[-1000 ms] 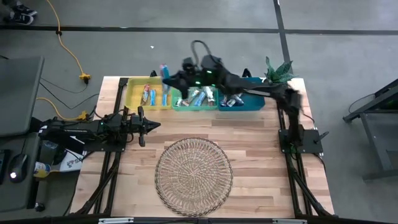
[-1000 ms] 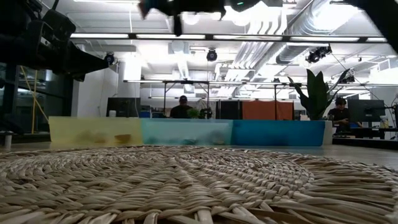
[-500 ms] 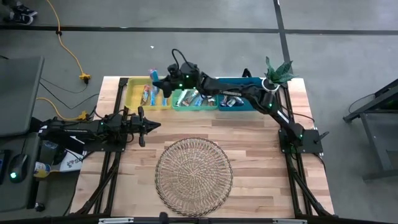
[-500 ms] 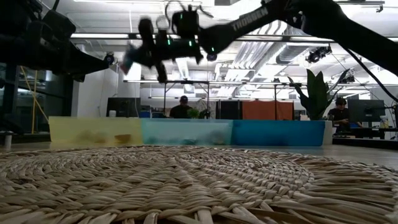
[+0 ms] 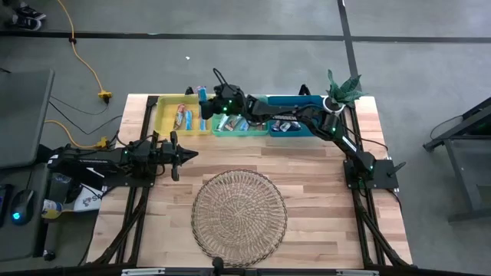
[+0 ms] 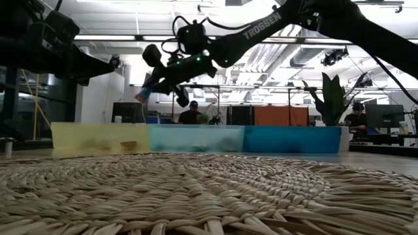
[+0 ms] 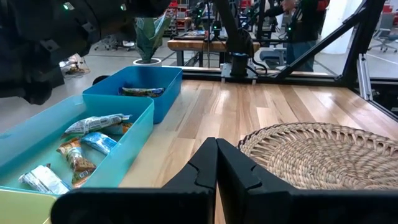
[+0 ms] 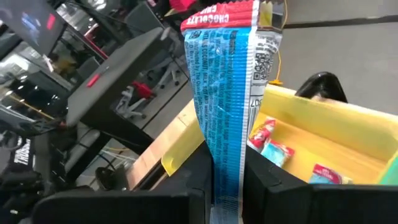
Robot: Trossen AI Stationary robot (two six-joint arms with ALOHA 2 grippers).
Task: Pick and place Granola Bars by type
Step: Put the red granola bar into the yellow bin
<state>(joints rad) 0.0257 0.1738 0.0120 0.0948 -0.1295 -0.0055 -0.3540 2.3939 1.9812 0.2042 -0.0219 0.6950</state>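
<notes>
Behind your wooden table (image 5: 322, 192) the low view shows a bright workshop with ducts overhead, and a person (image 6: 191, 112) sits far off past the bins. You have three bins in a row along the far edge: a yellow bin (image 5: 170, 114) on the left, a teal bin (image 5: 239, 131) in the middle and a blue bin (image 5: 307, 100) on the right, with a small potted plant (image 5: 343, 86) at the far right corner. Your right gripper (image 5: 205, 107) is stretched across to the seam between the yellow and teal bins, raised above them, its fingers pinched on a blue granola bar (image 8: 227, 87) that stands upright between them with its top end free. Below it in the yellow bin lie a few wrapped bars (image 5: 182, 116), some blue and one reddish. More bars (image 7: 81, 149) sit in the teal bin, and at least two lie in the blue bin. Your left gripper (image 5: 188, 154) waits well above the left side of the table, near the round wicker mat (image 5: 238, 217), fingers fully closed on nothing
</notes>
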